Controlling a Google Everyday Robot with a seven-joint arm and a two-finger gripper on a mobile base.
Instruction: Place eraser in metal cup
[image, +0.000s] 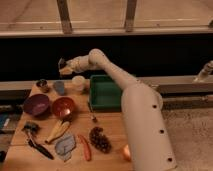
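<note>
The gripper (62, 66) hangs in the air above the far left part of the table (111, 131), over the blue-grey cup (59, 87) and white cup (78, 82); whether it is clenched on anything I cannot tell, and the eraser cannot be made out, though it may be in the gripper; the metal cup (42, 85) stands at the far left corner, left of and below the gripper; the cup is small and crowded by its neighbours, so a release made short of it could drop the eraser into the wrong cup or onto the table.
</note>
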